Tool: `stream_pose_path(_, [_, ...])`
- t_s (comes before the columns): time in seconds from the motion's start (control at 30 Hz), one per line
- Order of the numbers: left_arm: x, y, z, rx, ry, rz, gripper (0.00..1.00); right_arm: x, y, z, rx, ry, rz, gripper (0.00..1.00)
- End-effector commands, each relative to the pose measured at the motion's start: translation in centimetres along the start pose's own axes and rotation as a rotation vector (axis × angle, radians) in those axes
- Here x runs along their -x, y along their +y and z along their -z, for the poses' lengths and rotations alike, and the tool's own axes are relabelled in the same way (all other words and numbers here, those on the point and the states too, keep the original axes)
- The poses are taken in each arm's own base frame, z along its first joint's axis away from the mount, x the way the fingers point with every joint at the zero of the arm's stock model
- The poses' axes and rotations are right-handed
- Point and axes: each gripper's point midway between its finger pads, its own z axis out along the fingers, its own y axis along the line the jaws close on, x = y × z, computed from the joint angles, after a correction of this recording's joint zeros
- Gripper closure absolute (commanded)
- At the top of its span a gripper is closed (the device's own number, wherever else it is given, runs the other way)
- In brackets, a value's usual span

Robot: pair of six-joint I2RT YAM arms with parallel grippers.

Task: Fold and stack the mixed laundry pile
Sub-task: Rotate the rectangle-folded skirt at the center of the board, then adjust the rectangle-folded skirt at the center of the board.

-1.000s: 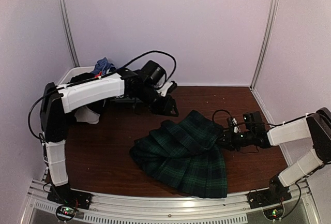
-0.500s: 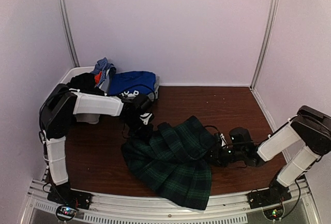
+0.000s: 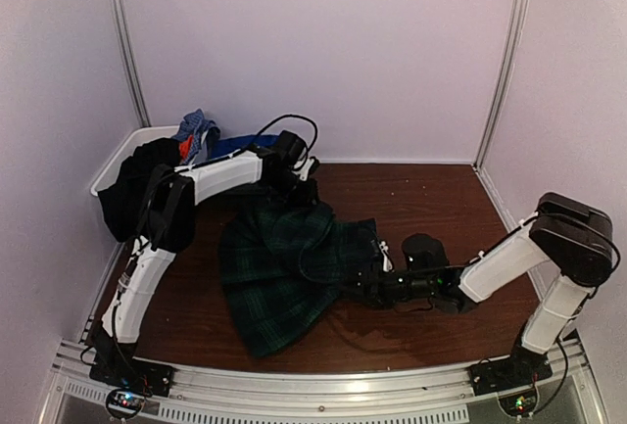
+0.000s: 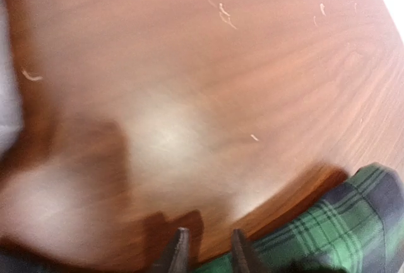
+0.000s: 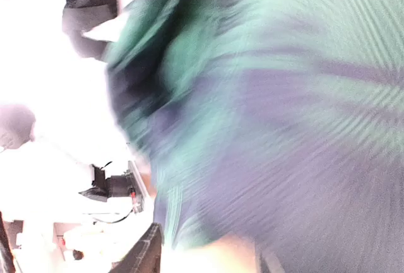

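Now skirt (image 3: 279, 267) dragged leftward, bunched; left tool (image 3: 302, 195), right tool (image 3: 372, 284) both at its edges.

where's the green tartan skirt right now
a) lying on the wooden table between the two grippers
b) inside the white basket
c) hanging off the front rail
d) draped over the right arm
a: the tartan skirt lies spread on the table, with the left gripper at its far edge and the right gripper at its right edge.
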Motion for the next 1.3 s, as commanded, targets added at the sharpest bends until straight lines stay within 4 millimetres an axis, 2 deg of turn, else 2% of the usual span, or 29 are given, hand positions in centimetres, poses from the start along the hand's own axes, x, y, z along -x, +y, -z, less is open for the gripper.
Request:
stream_pose_path(0.0, [5.7, 1.3, 8.5, 0.002, -0.145, -0.069, 0.67, -1.8, 1.7, 3.2, 0.034, 0.022, 0.036, 0.44])
stream_pose_path(0.07, [6.7, 1.3, 11.7, 0.038, -0.203, -0.100, 0.55, -2.3, 0.6, 5.6, -0.054, 0.002, 0.053, 0.40])
stream_pose_path(0.13, [6.9, 1.4, 14.1, 0.079, -0.231, -0.116, 0.52, -1.8, -0.1, 8.2, -0.144, -0.057, 0.097, 0.35])
stream_pose_path(0.23, [6.4, 1.2, 16.9, 0.113, -0.263, -0.116, 0.51, 1.2, -0.4, 12.1, -0.283, -0.203, 0.178, 0.26])
stream_pose_path(0.33, [5.0, -0.2, 17.6, 0.107, -0.280, -0.131, 0.48, 4.0, -1.3, 14.3, -0.409, -0.245, 0.223, 0.29])
stream_pose_path(0.43, [3.1, -1.9, 16.8, 0.116, -0.249, -0.158, 0.47, 5.2, -1.7, 13.7, -0.437, -0.201, 0.221, 0.32])
stream_pose_path(0.57, [0.8, -3.1, 15.0, 0.158, -0.201, -0.192, 0.47, 4.9, -1.5, 11.1, -0.365, -0.124, 0.209, 0.38])
stream_pose_path(0.77, [-0.8, -5.6, 12.9, 0.114, -0.173, -0.204, 0.48, 4.0, -1.1, 8.1, -0.220, -0.060, 0.156, 0.44])
stream_pose_path(1.03, [-1.1, -5.7, 12.2, 0.133, -0.167, -0.204, 0.47, 3.8, -1.2, 5.8, -0.116, -0.040, 0.100, 0.46])
stream_pose_path(1.27, [-1.3, -5.5, 11.9, 0.134, -0.158, -0.202, 0.47, 3.9, -1.6, 4.2, -0.113, -0.017, 0.077, 0.45])
